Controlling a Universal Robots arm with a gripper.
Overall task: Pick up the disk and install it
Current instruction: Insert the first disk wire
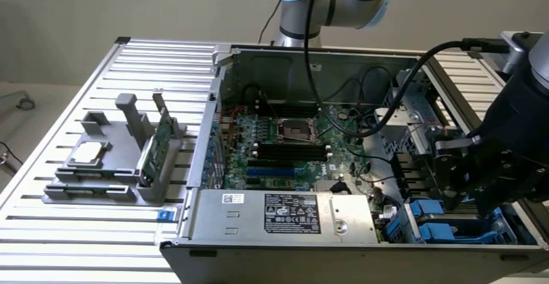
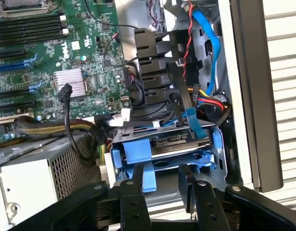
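Blue-railed and silver, the disk (image 2: 169,142) sits slotted in just beside the power supply (image 2: 22,183) — apparently installed, though full seating cannot be judged — with the gripper (image 2: 164,192) close by, jaws wide, empty.

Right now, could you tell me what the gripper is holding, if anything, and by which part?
Nothing appears held: the open gripper hovers just short of the disk, which sits in the drive bay.

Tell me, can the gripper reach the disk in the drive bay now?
Probably yes: the open gripper sits close before the disk, whose blue carrier front faces it with nothing between. The cables cross only the disk's far side.
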